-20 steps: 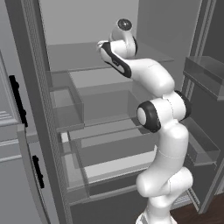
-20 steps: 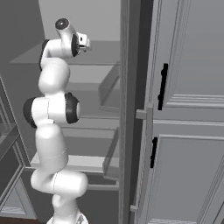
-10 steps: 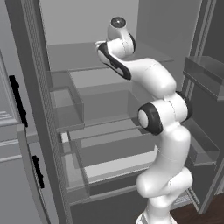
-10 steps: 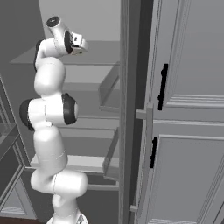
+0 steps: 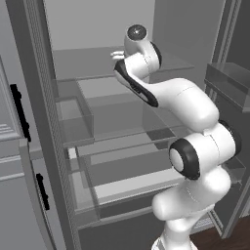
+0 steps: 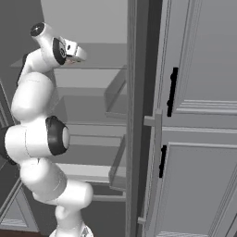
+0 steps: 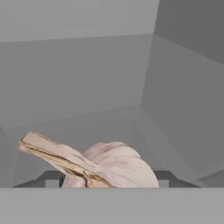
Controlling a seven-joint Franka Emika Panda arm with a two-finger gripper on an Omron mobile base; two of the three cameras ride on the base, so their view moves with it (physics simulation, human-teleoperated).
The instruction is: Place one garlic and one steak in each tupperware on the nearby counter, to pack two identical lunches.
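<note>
One garlic bulb shows in the hand view, with one dry papery stalk, lying between two dark fingers. One white arm reaches into one open fridge. To the right of the fridge in the right base view stand two grey cabinet doors, each with one black bar handle.

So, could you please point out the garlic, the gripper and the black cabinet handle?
garlic (image 7: 116,168), hand view, on the bulb's pale rounded body.
gripper (image 7: 107,183), hand view, midway between the fingertips.
black cabinet handle (image 6: 172,92), right base view, on the bar's middle.
</note>
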